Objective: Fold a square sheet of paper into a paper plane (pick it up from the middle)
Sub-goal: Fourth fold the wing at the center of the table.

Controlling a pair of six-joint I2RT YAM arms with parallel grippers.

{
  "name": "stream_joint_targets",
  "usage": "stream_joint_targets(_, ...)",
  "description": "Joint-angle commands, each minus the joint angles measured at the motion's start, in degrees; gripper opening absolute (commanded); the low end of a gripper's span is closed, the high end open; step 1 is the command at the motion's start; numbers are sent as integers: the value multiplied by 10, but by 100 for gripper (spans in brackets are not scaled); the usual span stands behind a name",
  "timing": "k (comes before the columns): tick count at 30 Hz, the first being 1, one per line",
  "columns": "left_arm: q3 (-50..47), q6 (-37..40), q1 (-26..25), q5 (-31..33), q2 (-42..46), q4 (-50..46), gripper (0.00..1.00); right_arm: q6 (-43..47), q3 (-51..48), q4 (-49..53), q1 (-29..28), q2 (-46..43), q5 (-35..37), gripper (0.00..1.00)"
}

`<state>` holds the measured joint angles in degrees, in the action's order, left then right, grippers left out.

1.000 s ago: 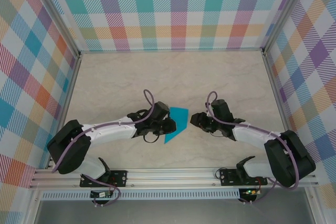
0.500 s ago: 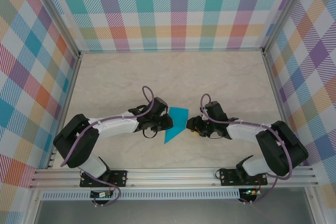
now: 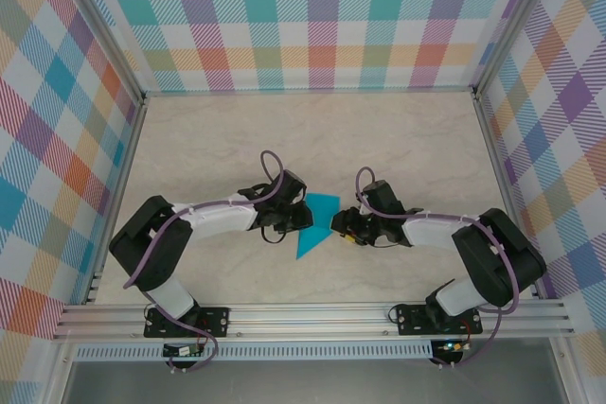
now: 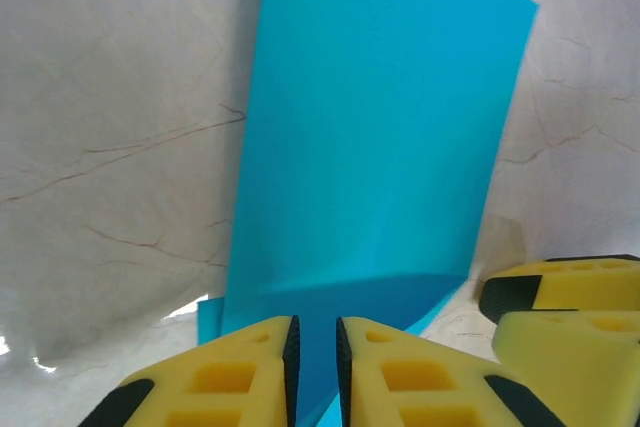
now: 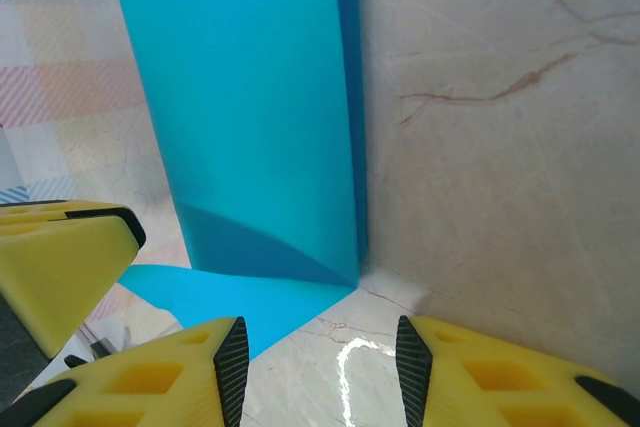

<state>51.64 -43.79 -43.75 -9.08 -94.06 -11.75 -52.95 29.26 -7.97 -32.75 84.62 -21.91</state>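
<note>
The square sheet of paper [image 3: 316, 234] is teal and lies mid-table, partly folded, narrowing to a point toward the near edge. In the wrist views one flap [image 4: 380, 127] [image 5: 250, 117] slopes up off the table, and a flat part lies below it. My left gripper [image 3: 304, 218] [image 4: 316, 367] sits at the sheet's left edge. Its jaws are open by only a narrow slit, with teal paper showing through the gap. My right gripper [image 3: 338, 224] [image 5: 320, 367] is open at the sheet's right corner, over bare table and holding nothing.
The marbled table [image 3: 208, 149] is fenced by checked walls [image 3: 312, 16] at the back and sides. An aluminium rail [image 3: 312, 317] runs along the near edge. The two grippers face each other a few centimetres apart; a right finger [image 4: 560, 297] is close beside the left jaws.
Both grippers have closed in on the sheet from either side. The right one slid left to the paper's right corner and its jaws widened slightly. The paper stayed in place.
</note>
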Motion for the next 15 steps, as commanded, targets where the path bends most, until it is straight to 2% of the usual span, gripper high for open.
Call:
stream_joint_targets(1, 26, 19, 8, 36, 53, -71, 22, -7, 16, 1, -5, 3, 3, 45)
stream_joint_targets(4, 26, 26, 8, 34, 95, -82, 27, -6, 15, 4, -6, -1, 7, 45)
stream_joint_targets(7, 19, 16, 7, -22, 108, -48, 28, -5, 18, 4, -6, -1, 7, 45)
stream_joint_targets(10, 3, -1, 3, -90, 99, 29, 27, -8, 20, 1, -6, -1, 6, 46)
stream_joint_targets(15, 19, 13, -1, -152, 37, 47, 24, -16, 22, -3, -6, 0, 7, 47)
